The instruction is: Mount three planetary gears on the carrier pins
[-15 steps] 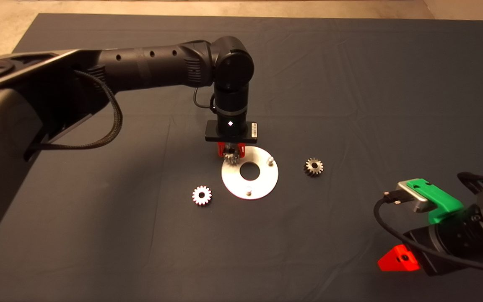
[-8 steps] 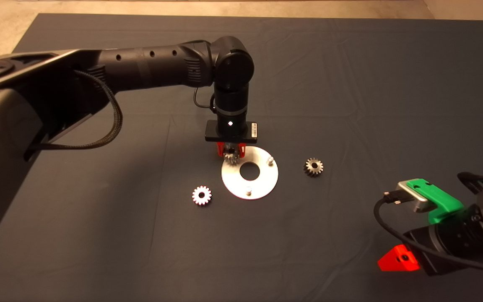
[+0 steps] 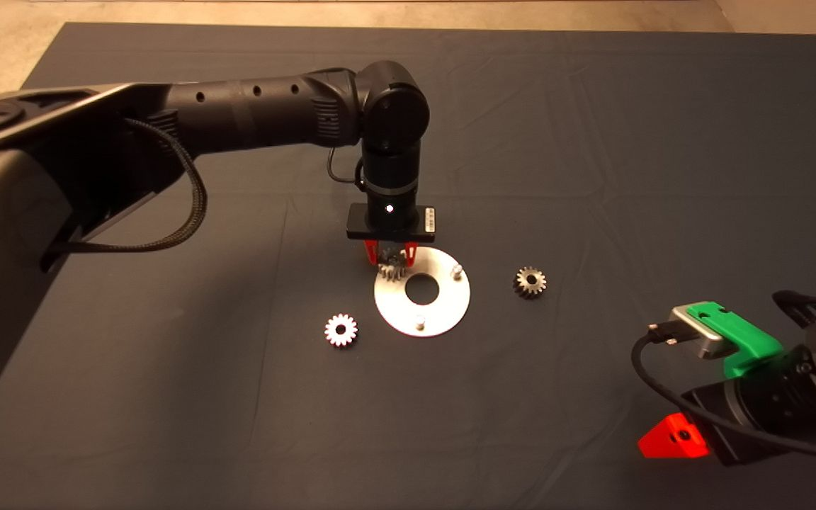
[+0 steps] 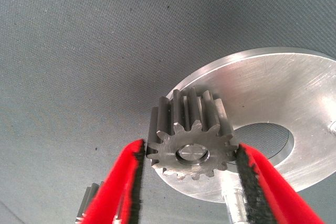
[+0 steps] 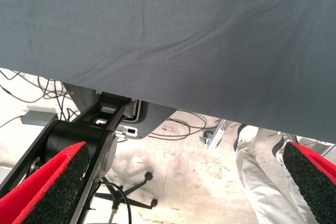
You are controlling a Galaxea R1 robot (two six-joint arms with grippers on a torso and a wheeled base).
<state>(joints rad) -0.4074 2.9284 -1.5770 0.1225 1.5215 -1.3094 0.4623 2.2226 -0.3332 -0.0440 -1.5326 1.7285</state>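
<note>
Head view: the left gripper (image 3: 391, 256) points straight down over the round silver disc (image 3: 443, 312), at the disc's ten o'clock edge, where a gear (image 3: 392, 269) shows only as a dark toothed lump between the red fingers. The left wrist view resolves what the head view hides: this gear (image 4: 190, 139) sits on a carrier pin, whose flat bright end (image 4: 190, 152) fills the round centre hole, and the black pads stand just beside the teeth on either side, with a thin gap visible at the left pad (image 4: 135, 182) (the fingers are slightly parted rather than clamping). The disc (image 4: 273, 90) is brushed metal with fine scratches and a large central hole; the gear is matte grey steel with squared, evenly cut teeth. Two further pins stand bare on the disc, at two o'clock (image 3: 456, 270) and six o'clock (image 3: 419, 323). One loose gear (image 3: 341, 330) lies flat on the dark woven mat (image 3: 167, 425) at the disc's eight o'clock, another (image 3: 530, 282) at three o'clock, both apart from the rim. The right gripper (image 3: 670, 435) waits at the lower right edge; its wrist view shows coarse black pads (image 5: 58, 179) spread wide, the mat's wrinkled cloth, and a person's leg (image 5: 257, 182) beyond.
</note>
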